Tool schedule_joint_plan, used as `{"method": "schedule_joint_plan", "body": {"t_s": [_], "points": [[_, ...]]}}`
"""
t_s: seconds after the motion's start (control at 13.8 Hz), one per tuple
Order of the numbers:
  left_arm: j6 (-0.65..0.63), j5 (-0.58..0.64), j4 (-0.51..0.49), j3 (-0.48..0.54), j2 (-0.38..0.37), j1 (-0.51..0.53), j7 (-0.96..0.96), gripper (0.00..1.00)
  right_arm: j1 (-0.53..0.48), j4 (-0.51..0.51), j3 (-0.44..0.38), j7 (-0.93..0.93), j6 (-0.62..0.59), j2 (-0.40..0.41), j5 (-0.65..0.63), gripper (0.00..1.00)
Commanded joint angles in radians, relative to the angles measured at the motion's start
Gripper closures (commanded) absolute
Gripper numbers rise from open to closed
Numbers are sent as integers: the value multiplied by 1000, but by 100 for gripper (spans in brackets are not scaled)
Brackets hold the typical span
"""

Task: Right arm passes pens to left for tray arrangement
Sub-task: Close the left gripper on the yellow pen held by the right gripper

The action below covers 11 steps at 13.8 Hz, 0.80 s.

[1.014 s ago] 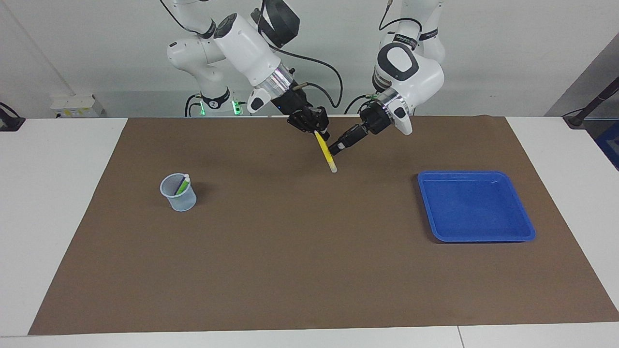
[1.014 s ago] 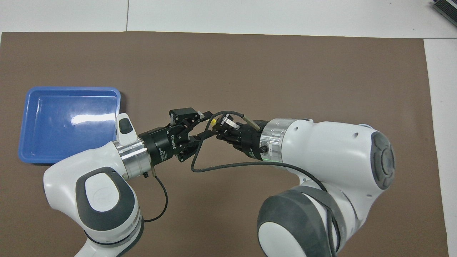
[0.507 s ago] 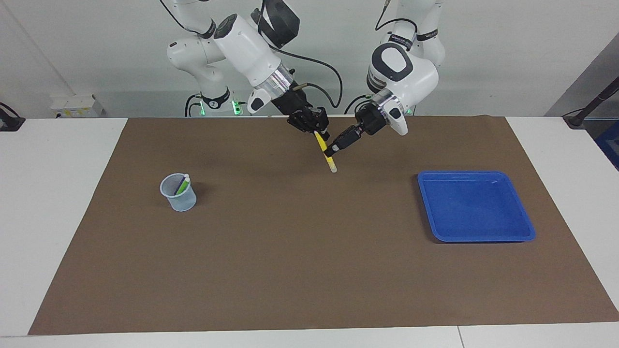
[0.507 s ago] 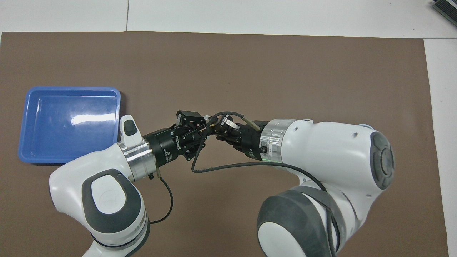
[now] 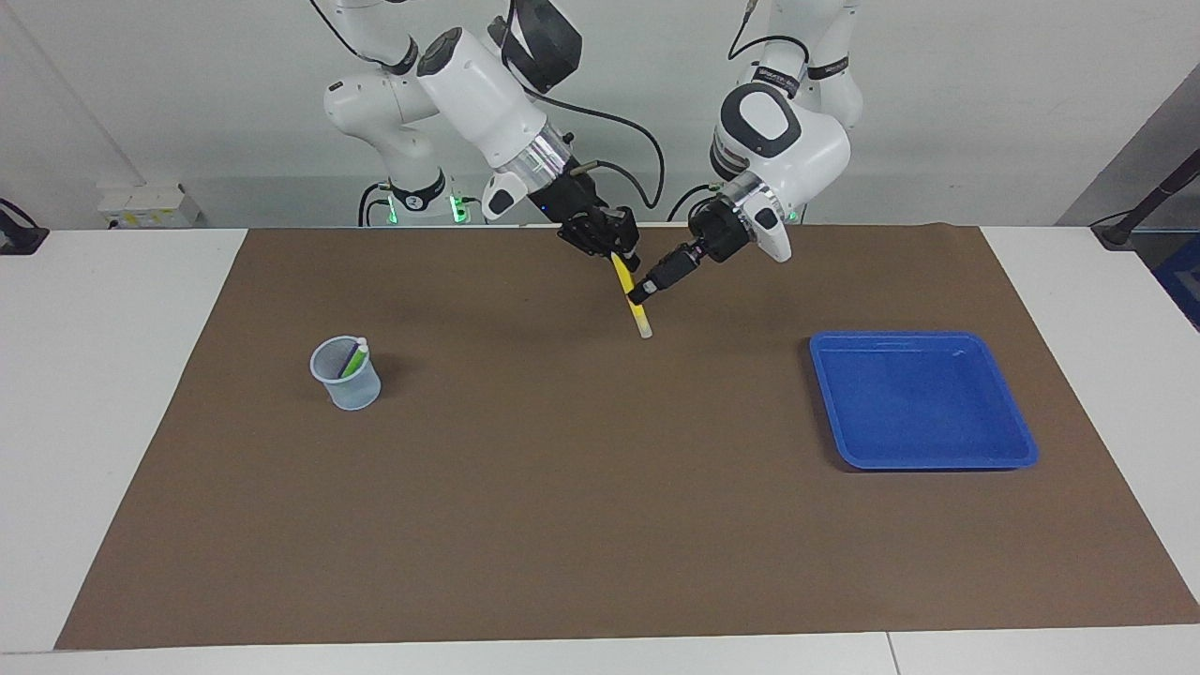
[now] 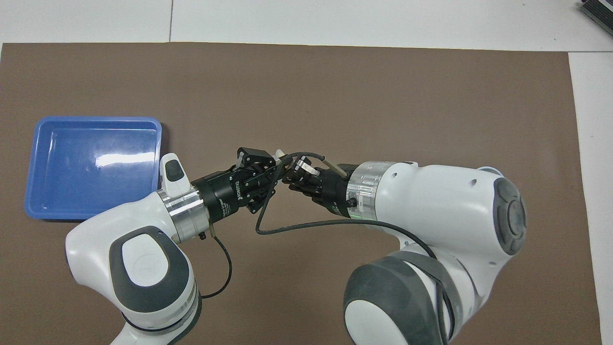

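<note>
- Both arms meet up in the air over the brown mat (image 5: 600, 487), toward the robots' end of it, with the blue tray (image 5: 1017, 441) off toward the left arm's end.
- The right gripper (image 5: 614, 255) pinches the top of the yellow pen (image 5: 626, 286); the pen hangs slanted, whitish end down, clear of the mat.
- The left gripper (image 5: 641, 292) comes in from the tray's side and has its fingertips drawn in on the pen's lower half, so both grippers grip it at once.
- From overhead the two grippers sit nose to nose beside the tray, left gripper (image 6: 268, 168) and right gripper (image 6: 287, 177), and only the pen's pale tip (image 6: 279, 154) peeks out between them.
- The tray lies flat on the mat with nothing in it.
- Well away from the tray, toward the right arm's end, a small translucent cup (image 5: 347, 375) stands upright with the green pen (image 5: 353, 361) and the purple pen (image 5: 347, 357) leaning inside.
</note>
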Motion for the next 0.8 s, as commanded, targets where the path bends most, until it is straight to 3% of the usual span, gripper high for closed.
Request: {"method": "schedule_joint_plan", "body": {"t_s": [0.0,0.22,0.29,0.51,0.72], "points": [[19,-15,-2,7,5,-38,44,100,-3,-12,-2,-10,6,-19,22,100],[0,-15,-5,7,2,-29,43,100,-10,-9,-2,-7,-26,-19,22,100],[-10,-11,-6,10,2,-27,46,100,-14,-8,-2,-5,-36,-19,22,91],[-24,-6,-11,12,-1,-25,84,100,-12,-5,-2,-1,-34,-19,22,0],[-27,17,-17,12,-4,-24,106,100,-12,-3,-2,-1,-39,-18,20,0]]}}
